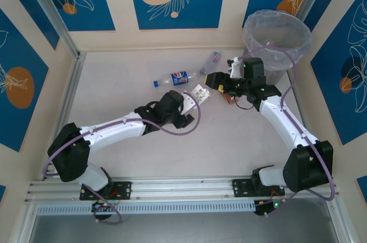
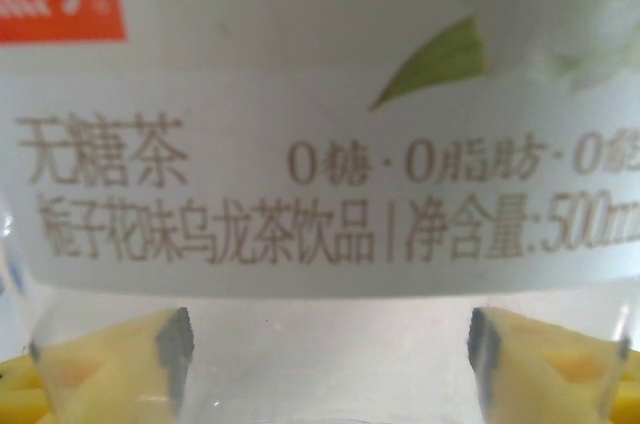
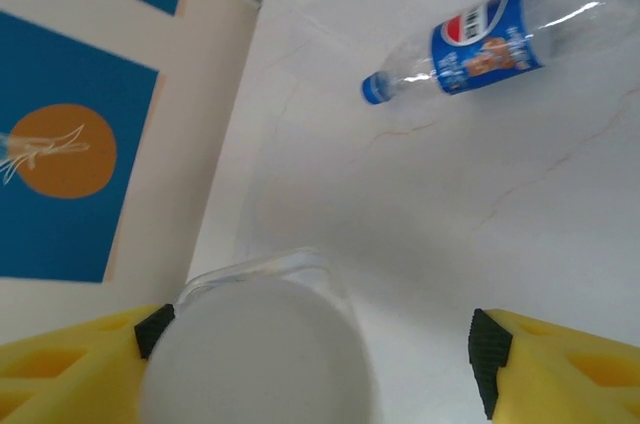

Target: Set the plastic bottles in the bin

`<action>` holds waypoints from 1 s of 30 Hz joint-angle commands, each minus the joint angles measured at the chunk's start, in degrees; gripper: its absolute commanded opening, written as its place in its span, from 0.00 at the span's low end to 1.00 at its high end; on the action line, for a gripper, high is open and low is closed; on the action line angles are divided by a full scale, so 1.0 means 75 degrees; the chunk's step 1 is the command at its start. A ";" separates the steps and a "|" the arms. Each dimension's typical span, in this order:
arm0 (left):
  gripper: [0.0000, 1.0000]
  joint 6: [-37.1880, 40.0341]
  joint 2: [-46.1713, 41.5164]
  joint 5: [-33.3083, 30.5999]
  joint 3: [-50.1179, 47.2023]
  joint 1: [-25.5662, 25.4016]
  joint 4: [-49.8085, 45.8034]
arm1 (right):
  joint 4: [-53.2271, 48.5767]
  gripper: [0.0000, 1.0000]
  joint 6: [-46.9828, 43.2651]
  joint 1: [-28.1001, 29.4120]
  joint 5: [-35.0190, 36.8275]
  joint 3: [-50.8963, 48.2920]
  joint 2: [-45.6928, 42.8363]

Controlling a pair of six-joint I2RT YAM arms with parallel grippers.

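Top external: pale table (image 1: 229,140) between blue-panelled walls (image 1: 192,11), left jaws tight on white-labelled bottle (image 1: 199,93), right jaws apart.

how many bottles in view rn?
3. Pepsi bottle mid-table; clear bottle near the bin; white-label bottle in left gripper, its end inside the open right gripper. Bin may hide more.
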 commanded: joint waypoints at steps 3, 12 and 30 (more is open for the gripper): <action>0.48 -0.0076 -0.0099 0.0218 0.0126 -0.0094 0.0264 | 0.0162 0.74 -0.0306 0.0113 -0.0763 -0.0025 0.0153; 0.49 -0.0207 -0.0030 0.0451 0.0339 -0.0099 0.0219 | 0.0269 0.76 -0.0465 0.0220 -0.1074 -0.0024 0.0415; 0.82 -0.0644 -0.0371 0.1223 0.0069 0.0009 0.0682 | 0.0279 0.40 -0.0332 -0.0031 -0.0854 0.0030 0.0042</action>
